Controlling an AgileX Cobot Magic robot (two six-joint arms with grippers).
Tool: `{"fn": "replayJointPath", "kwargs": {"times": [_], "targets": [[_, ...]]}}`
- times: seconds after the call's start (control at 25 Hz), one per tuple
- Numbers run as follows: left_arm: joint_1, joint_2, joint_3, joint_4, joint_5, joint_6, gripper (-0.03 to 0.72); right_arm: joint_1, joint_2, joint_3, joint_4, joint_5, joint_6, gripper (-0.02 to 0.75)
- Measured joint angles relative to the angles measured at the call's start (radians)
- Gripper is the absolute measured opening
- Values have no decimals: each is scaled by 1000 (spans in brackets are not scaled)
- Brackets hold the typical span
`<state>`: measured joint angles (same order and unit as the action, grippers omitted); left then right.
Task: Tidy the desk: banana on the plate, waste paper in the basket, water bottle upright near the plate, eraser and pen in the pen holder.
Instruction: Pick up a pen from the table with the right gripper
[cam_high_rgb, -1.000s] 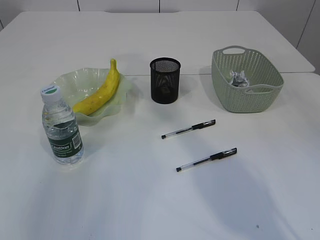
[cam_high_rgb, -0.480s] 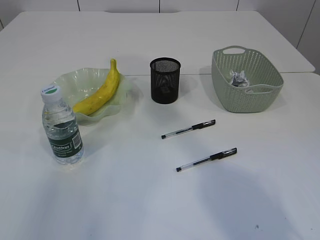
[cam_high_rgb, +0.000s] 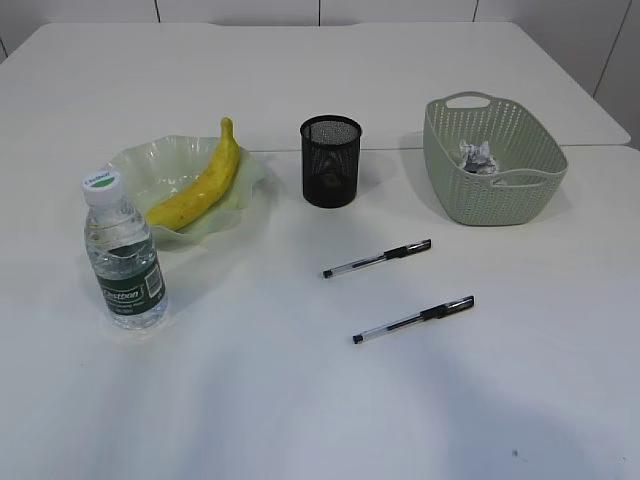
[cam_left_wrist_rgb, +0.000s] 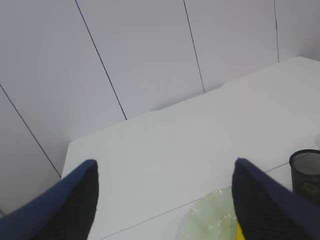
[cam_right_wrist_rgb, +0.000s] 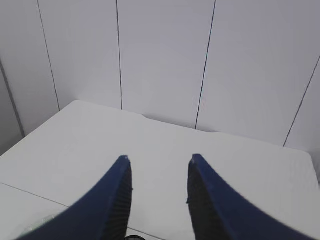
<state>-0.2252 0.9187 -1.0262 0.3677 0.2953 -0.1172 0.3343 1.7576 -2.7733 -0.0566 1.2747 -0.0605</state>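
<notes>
A white, smooth worktop (cam_high_rgb: 300, 400) carries everything. Toward its left edge sits a pale green, translucent plate with a wavy, scalloped rim (cam_high_rgb: 140, 165), and a yellow banana (cam_high_rgb: 200, 185) lies across it, stem pointing to the far edge. Just in front of the plate, nearer the left edge, a clear plastic water bottle with a white cap and dark green label (cam_high_rgb: 122, 255) stands upright. Near the middle, toward the far edge, stands a black wire-mesh cylindrical pen holder (cam_high_rgb: 330, 160); something dark shows through its mesh, too unclear to name. Toward the right edge is a grey-green woven-pattern plastic basket with cut-out handles (cam_high_rgb: 525, 195), and a crumpled ball of grey-white waste paper (cam_high_rgb: 478, 157) lies inside it.

Two clear-barrelled pens with black caps lie loose on the open middle of the worktop, roughly parallel and slanted: the farther pen (cam_high_rgb: 376, 258) and the nearer pen (cam_high_rgb: 412, 319), apart from each other and from the holder. Nothing lies between them and the holder.

Neither arm shows in the exterior view. The left hand (cam_left_wrist_rgb: 165, 200), dark blue with ribbed inner pads, is spread wide and holds nothing, raised above the plate's side of the worktop. The right hand (cam_right_wrist_rgb: 159, 195) stands partly open, its blue fingers (cam_right_wrist_rgb: 112, 200) apart with nothing between them.
</notes>
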Motion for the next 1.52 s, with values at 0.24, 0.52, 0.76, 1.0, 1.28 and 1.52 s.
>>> {"fn": "replayJointPath", "kwargs": {"times": [0.24, 0.52, 0.76, 1.0, 1.28, 1.52], "targets": [[0, 0, 0, 0, -1, 0, 591, 0, -199, 278, -35, 2, -15, 282], [0, 0, 0, 0, -5, 0, 591, 0, -363, 705, -97, 2, -5, 282], [0, 0, 0, -7, -5, 0, 591, 0, -463, 1015, -97, -83, 53, 282], [0, 0, 0, -37, -6, 0, 591, 0, -516, 1295, -97, -245, 152, 282], [0, 0, 0, -41, -6, 0, 591, 0, -522, 1467, -93, -395, 258, 282], [0, 0, 0, -41, -6, 0, 591, 0, -522, 1537, -91, -451, 367, 282]]}}
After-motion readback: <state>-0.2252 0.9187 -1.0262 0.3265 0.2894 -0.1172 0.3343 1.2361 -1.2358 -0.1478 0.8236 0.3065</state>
